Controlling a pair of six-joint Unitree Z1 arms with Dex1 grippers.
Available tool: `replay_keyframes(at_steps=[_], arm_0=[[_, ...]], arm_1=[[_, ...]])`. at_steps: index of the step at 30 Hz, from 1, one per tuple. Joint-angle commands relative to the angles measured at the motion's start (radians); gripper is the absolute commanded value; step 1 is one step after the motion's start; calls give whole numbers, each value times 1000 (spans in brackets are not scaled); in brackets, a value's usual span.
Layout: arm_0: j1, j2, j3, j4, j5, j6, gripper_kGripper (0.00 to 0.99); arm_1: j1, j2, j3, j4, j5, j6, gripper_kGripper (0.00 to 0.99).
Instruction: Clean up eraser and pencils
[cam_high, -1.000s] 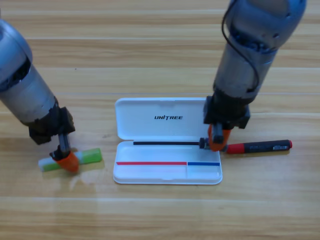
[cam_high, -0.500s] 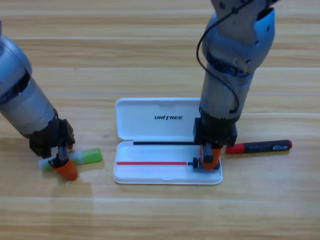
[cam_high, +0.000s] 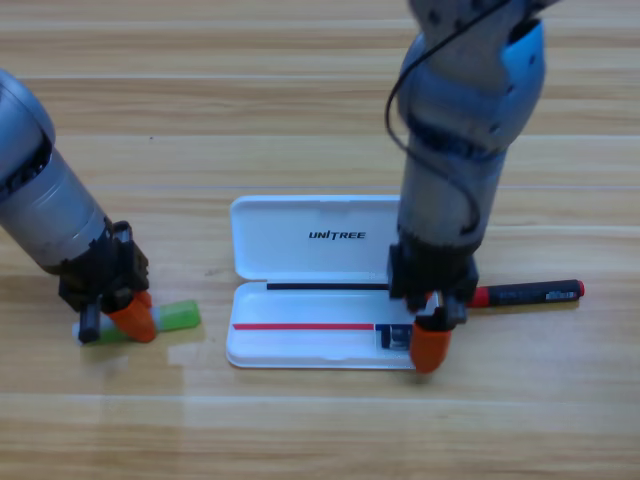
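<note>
**Eraser in case; two pencils outstanding**

- Eraser (cam_high: 393, 338): lying in the lower right compartment of the case (cam_high: 300, 235), just beside the right gripper (cam_high: 430, 345).
- Right gripper: at the case's lower right corner, pointing down; its jaws are apart.
- Green pencil (cam_high: 176, 317): on the worktop (cam_high: 320, 430) left of the case, its whitish end under the left gripper (cam_high: 125, 318); jaws closed on the pencil.
- Red pencil (cam_high: 525, 293): on the worktop right of the case, partly hidden by the right arm.
- Handling advice: lift the right gripper straight up, so the eraser stays put. Keep the green pencil level.
- Obstruction: the right arm overhangs the case, so the left should wait.
</note>
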Motion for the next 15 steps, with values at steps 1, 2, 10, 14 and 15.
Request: replay_keyframes(at_steps=[1,2,10,14,15], arm_0=[[21,-9,-21,88,22,39,0],[21,-26,-38,109,23,42,0],[-13,-158,-184,263,28,45,0],[-71,-182,-227,289,42,41,0],[-85,-184,-233,289,43,39,0]], arm_1=[[-34,-236,57,55,-23,3,990],[-45,-261,79,55,-23,3,990],[-214,-209,203,46,-112,-129,989],[-290,-103,191,-22,-115,-192,979],[-303,-81,186,-42,-115,-204,977]])
